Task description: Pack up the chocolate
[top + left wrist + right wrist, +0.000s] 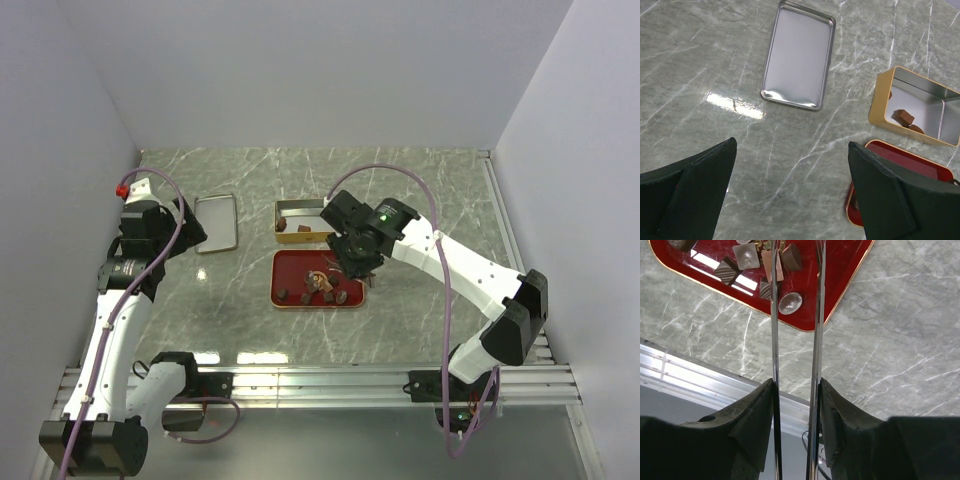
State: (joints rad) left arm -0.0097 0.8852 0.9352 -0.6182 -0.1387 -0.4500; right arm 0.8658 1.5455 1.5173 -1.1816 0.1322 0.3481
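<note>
Several small chocolate pieces [727, 271] lie on the red tray [845, 270], dark brown, one in a reddish wrapper. My right gripper [796, 385] is shut on long metal tongs [816, 315], one blade against each finger. The blades reach over the tray, with a dark piece [790, 257] lying between them near the top edge. From above, the right gripper [358, 262] hangs over the tray's right half, with the chocolates [322, 292] spread below it. A gold tin [880, 100] holds at least three chocolate pieces [902, 117]. My left gripper [792, 145] stands open over bare table.
A flat silver lid [216, 222] lies left of the gold tin [300, 208], which stands just behind the red tray [290, 268]. An aluminium rail [320, 380] runs along the table's near edge. White walls close in the left, back and right.
</note>
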